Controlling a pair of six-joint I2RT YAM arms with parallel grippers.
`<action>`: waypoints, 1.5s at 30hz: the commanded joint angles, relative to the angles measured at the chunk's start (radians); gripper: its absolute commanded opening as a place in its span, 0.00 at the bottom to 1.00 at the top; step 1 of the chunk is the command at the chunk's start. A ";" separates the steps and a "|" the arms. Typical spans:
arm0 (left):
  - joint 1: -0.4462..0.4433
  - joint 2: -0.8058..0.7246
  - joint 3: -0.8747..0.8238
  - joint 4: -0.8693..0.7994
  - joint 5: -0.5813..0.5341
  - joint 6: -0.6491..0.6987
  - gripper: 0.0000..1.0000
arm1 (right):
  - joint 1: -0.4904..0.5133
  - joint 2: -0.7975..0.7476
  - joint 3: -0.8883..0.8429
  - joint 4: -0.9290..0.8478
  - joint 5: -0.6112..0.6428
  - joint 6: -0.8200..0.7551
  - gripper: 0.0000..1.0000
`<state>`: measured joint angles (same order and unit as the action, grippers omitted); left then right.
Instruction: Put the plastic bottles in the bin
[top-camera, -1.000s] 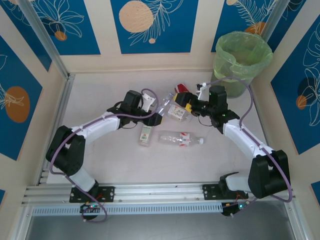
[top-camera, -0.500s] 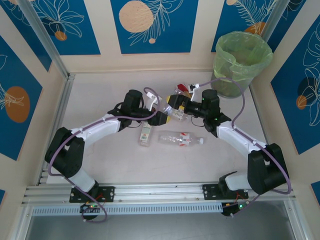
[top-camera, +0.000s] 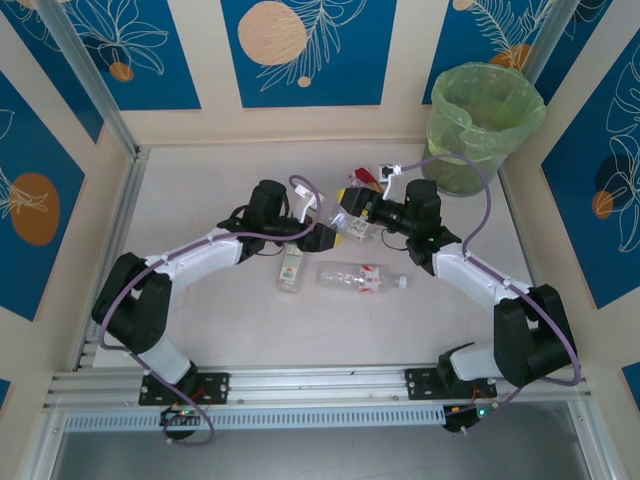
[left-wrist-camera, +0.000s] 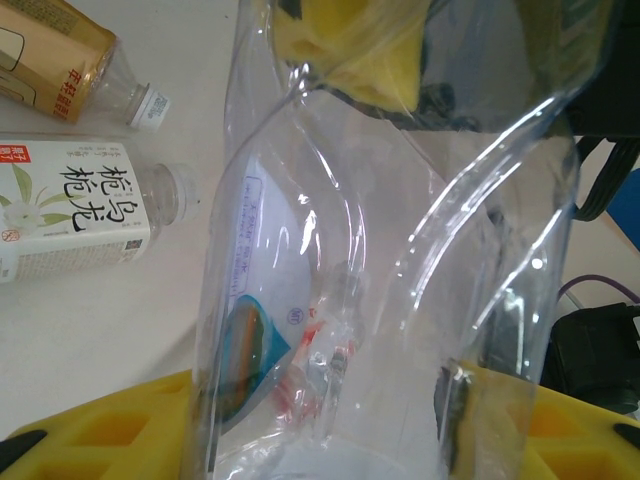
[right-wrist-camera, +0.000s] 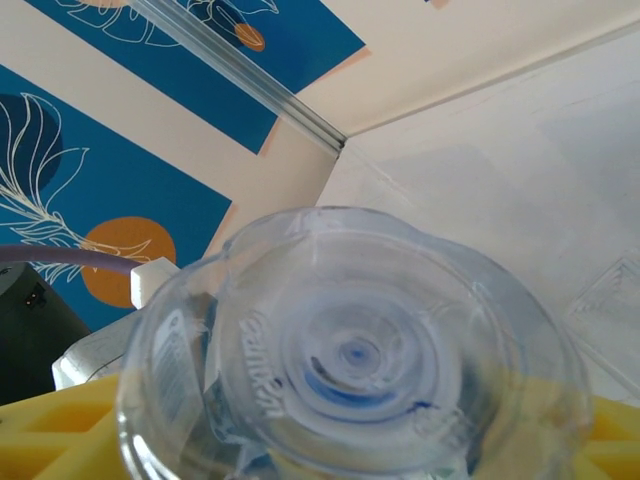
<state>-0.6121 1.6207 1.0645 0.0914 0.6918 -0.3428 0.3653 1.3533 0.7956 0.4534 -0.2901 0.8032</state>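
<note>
A crumpled clear plastic bottle (top-camera: 353, 228) with a blue-and-red label hangs above the table's middle, between both arms. My left gripper (top-camera: 327, 237) is shut on it, and its yellow fingers (left-wrist-camera: 100, 430) press the bottle's (left-wrist-camera: 380, 250) sides. From the right, my right gripper (top-camera: 349, 211) has its yellow pads (right-wrist-camera: 60, 440) against the round base of the same bottle (right-wrist-camera: 360, 370). Below them lie a white-labelled bottle (top-camera: 290, 270) and a long clear bottle (top-camera: 362, 278). The bin (top-camera: 485, 120) stands at the far right corner.
A red-labelled bottle (top-camera: 363, 178) lies behind the right gripper. In the left wrist view an amber bottle (left-wrist-camera: 50, 50) and a white-labelled one (left-wrist-camera: 70, 205) lie on the table. Walls enclose the table on three sides.
My right gripper has shifted slightly left at the bottle held by the left gripper, and its jaws have closed in on the bottle's base. The left arm has barely shifted.
</note>
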 joint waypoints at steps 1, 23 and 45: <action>-0.010 0.009 0.003 0.019 0.032 -0.005 0.50 | 0.001 0.004 -0.018 0.064 0.013 -0.012 0.66; -0.011 0.001 0.022 -0.019 0.040 0.008 0.85 | 0.003 -0.042 -0.035 0.021 0.029 -0.065 0.49; -0.006 -0.095 -0.053 0.063 -0.110 -0.018 1.00 | -0.014 -0.072 -0.026 -0.070 0.064 -0.099 0.46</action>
<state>-0.6136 1.5665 1.0306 0.1081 0.5964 -0.3584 0.3611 1.3121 0.7712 0.4110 -0.2481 0.7380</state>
